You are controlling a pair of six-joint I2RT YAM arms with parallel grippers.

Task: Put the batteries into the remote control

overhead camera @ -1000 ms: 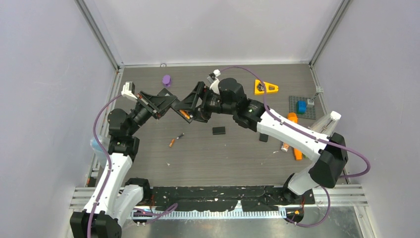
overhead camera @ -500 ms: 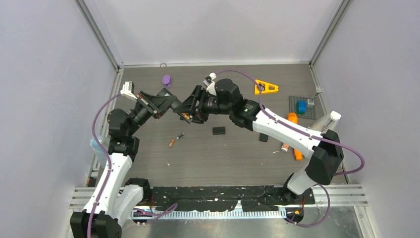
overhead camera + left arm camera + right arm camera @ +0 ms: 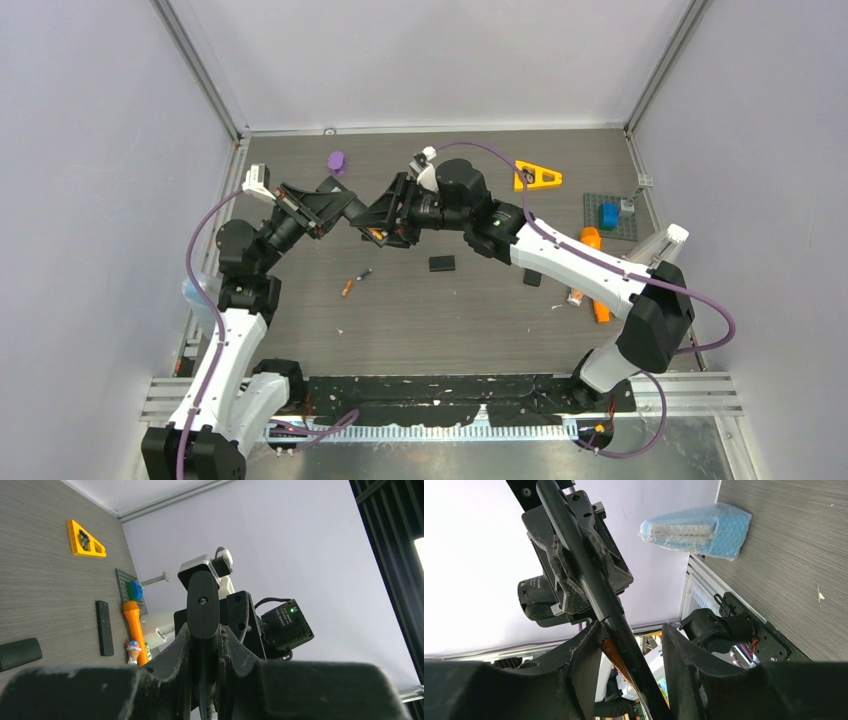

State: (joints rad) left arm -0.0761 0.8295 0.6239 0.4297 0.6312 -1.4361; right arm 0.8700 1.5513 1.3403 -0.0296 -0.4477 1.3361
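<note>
Grey table (image 3: 480,310) | left hand (image 3: 202,636) clamps remote (image 3: 202,595) | battery (image 3: 613,652) by right hand (image 3: 631,630)

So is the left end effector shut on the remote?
Shut: the left end effector has both fingers pressed against the remote, with no gap in either wrist view.

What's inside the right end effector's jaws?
The remote, clamped by the left end effector, runs through the right end effector, with an orange battery lying along it. Whether the battery is gripped or seated in the remote is hidden.
</note>
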